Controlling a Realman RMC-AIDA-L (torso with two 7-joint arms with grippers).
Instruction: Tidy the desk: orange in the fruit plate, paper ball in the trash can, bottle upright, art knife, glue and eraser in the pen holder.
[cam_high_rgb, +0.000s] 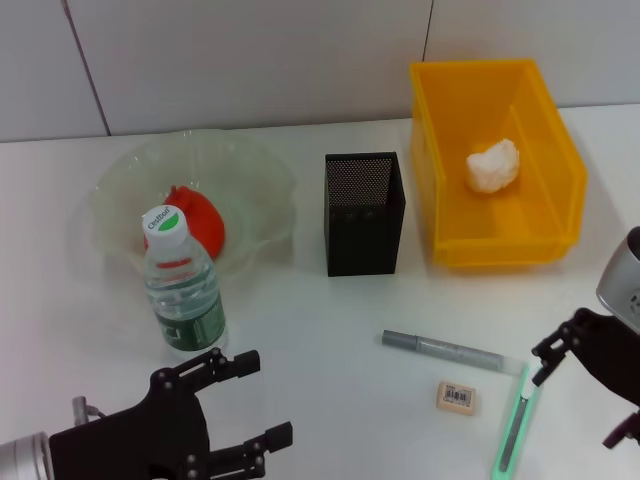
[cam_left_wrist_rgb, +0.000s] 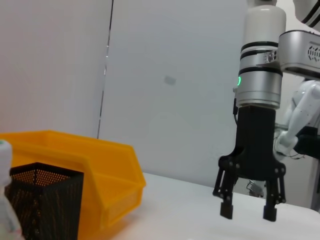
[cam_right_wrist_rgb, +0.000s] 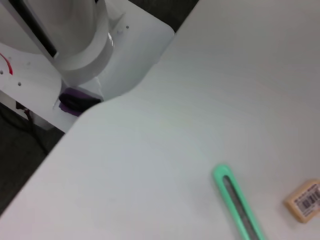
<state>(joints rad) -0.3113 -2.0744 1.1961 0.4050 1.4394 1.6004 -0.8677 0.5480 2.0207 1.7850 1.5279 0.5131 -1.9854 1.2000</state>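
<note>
Several things wait on the bench, so my right gripper (cam_left_wrist_rgb: 248, 211), fingers apart, hovers lower right over the art knife (cam_high_rgb: 514, 430) to grasp it.

We observed bright, even, diffuse lighting on the white table (cam_high_rgb: 320, 330) in all three views. Shadows were soft and short: a faint one lay beside the pen holder (cam_high_rgb: 364, 212), another under the bottle (cam_high_rgb: 183, 292). The fruit plate (cam_high_rgb: 120, 180) showed mild glare on its rim. The right wrist view was slightly blurred; the art knife (cam_right_wrist_rgb: 239, 209) had soft edges there.
</note>
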